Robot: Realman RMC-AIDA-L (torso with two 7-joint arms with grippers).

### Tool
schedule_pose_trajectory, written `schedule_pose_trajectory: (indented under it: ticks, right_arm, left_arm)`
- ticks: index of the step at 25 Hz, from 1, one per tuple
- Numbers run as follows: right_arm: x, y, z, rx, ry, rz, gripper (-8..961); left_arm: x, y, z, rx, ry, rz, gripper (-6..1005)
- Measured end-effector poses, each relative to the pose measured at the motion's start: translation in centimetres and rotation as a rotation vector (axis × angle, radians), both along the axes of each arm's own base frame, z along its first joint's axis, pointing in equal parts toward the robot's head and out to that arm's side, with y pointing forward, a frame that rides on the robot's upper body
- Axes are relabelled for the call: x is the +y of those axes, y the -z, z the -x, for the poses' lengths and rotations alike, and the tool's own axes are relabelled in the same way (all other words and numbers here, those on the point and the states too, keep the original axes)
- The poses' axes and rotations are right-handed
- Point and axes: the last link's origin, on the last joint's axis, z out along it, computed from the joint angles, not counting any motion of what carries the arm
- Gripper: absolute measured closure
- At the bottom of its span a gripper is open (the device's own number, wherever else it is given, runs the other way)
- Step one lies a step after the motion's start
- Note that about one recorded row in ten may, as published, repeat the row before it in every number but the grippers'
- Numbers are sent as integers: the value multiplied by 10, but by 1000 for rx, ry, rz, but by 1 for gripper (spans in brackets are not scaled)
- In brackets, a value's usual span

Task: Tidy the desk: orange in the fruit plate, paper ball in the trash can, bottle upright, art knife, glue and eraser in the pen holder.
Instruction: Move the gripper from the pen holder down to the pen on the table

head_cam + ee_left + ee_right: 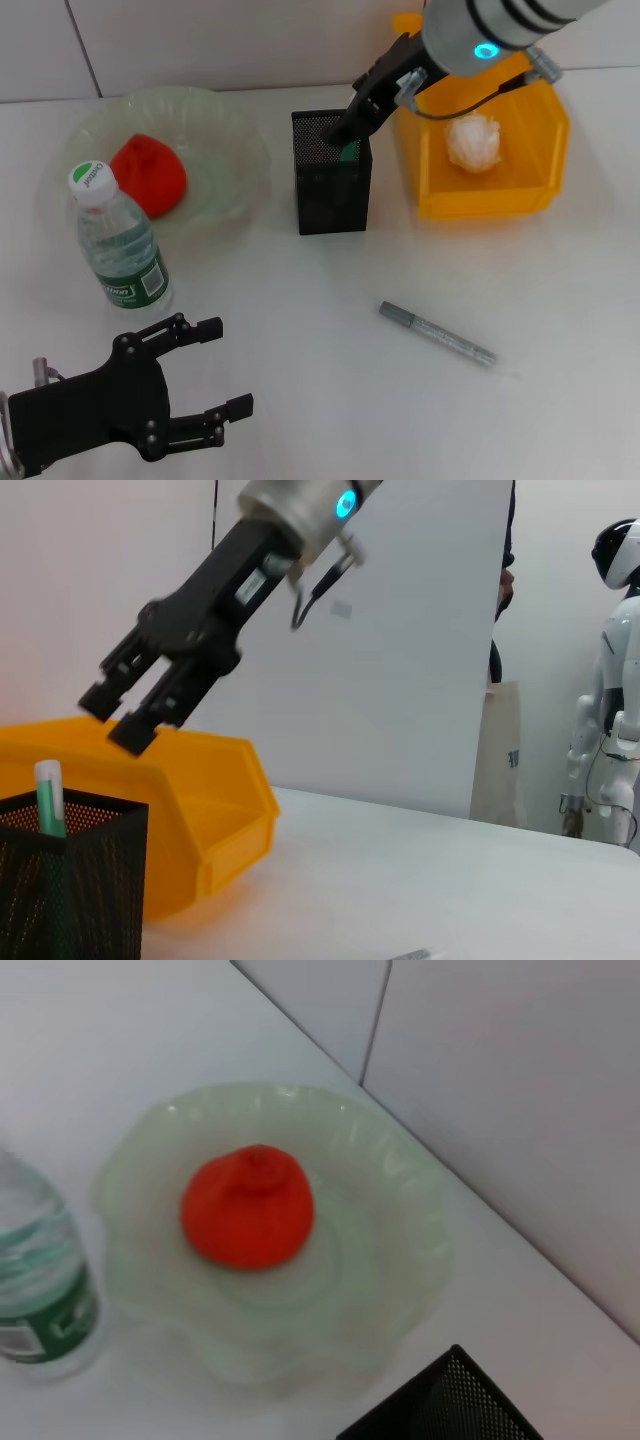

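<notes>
Two pincers seen: right pincer [352, 128] held apart just above pen holder [332, 190], green glue [349, 151] beneath it; left pincer [228, 374] apart, parked low.

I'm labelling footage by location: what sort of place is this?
Probably a robotics lab, staged as a desk: a white humanoid robot stands in the background, and a white table holds a mesh pen holder and yellow bin.
</notes>
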Motion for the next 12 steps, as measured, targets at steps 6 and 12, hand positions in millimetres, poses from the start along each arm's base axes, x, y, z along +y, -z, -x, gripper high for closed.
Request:
schedule_pose_trajectory:
  ticks: [6, 12]
  right_arm:
    - [-22, -21, 4, 11, 39, 17, 243]
    - [-44, -28, -14, 8, 118, 84, 244]
  left_arm:
    - [0, 0, 0, 1, -1, 0, 124]
    - [1, 0, 0, 3, -3, -1, 124]
